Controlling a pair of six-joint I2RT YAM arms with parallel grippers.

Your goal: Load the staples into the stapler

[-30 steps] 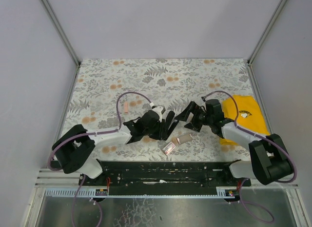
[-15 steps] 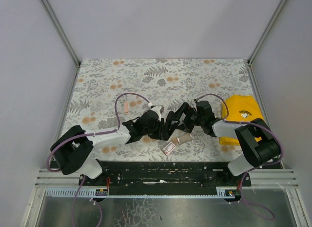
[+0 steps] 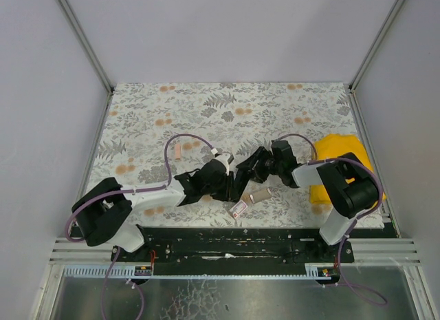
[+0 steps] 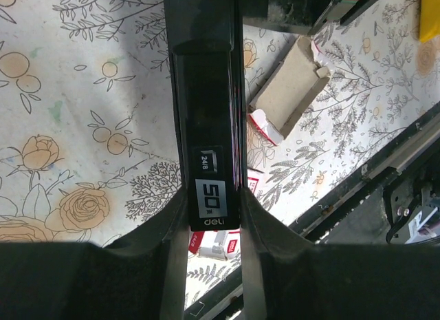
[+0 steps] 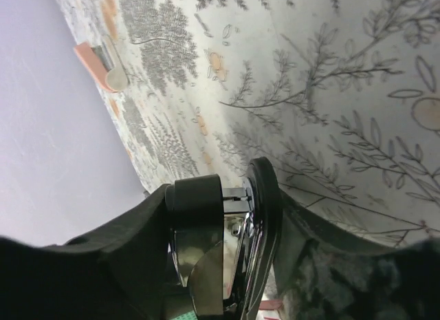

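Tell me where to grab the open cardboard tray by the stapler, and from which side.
Pinch the cardboard tray across its two long walls at mid-length, coming straight down from above. It lies flat, long and narrow, so the short width probably suits a pinch; its end flaps look flimsy.

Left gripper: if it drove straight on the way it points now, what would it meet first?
The left gripper clamps the stapler, which runs ahead of its jaws; past that, probably the right gripper at the stapler's far end, though depth is unclear.

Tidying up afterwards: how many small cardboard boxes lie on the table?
2: open brown cardboard tray mid-scene; red-and-white box beside it, toward the near edge. More may be hidden.
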